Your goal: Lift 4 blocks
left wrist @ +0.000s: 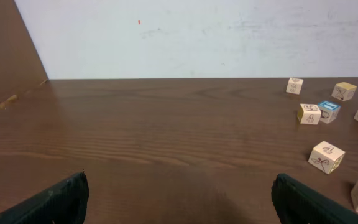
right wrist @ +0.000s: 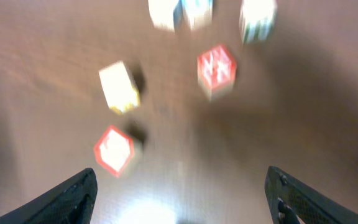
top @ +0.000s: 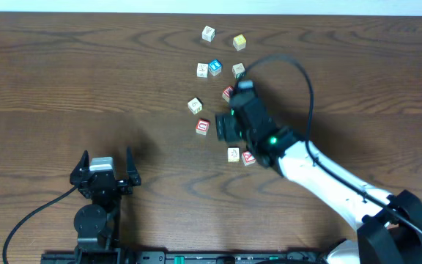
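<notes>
Small wooden blocks are scattered right of the table's middle. A red block lies just left of my right gripper. Another red block shows partly behind that arm. A third red block and a pale cream block sit side by side against the arm's near side. In the blurred right wrist view my right gripper is open over bare wood, with a red block ahead on the left and another farther off. My left gripper is open and empty, far from the blocks.
Other cubes lie beyond: a blue-faced one beside a cream one, a green-marked one, a yellow one, and cream ones. The right arm's cable loops above the table. A white wall borders the far edge.
</notes>
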`<move>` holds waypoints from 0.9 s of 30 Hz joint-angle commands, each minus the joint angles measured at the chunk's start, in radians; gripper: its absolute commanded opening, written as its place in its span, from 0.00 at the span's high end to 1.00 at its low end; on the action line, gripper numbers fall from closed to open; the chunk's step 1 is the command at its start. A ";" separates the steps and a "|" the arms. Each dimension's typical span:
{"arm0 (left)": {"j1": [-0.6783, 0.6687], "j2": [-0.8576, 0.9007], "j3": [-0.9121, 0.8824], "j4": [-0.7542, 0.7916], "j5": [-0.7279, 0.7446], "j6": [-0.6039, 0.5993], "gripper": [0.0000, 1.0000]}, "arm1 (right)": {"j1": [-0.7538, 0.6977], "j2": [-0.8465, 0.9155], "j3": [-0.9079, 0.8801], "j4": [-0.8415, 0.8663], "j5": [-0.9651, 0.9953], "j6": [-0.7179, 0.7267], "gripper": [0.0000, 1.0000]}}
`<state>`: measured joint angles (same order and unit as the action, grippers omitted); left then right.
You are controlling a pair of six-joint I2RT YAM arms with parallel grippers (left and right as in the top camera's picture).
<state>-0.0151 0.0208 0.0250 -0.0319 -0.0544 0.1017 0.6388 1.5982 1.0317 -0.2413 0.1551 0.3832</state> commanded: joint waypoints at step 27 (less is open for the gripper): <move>-0.002 -0.003 -0.021 -0.037 -0.005 -0.002 0.06 | -0.204 0.548 0.443 -0.016 -0.149 -0.427 0.27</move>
<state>-0.0151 0.0208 0.0250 -0.0322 -0.0544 0.1017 0.4435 2.1193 1.4605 -0.2512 0.0444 -0.0048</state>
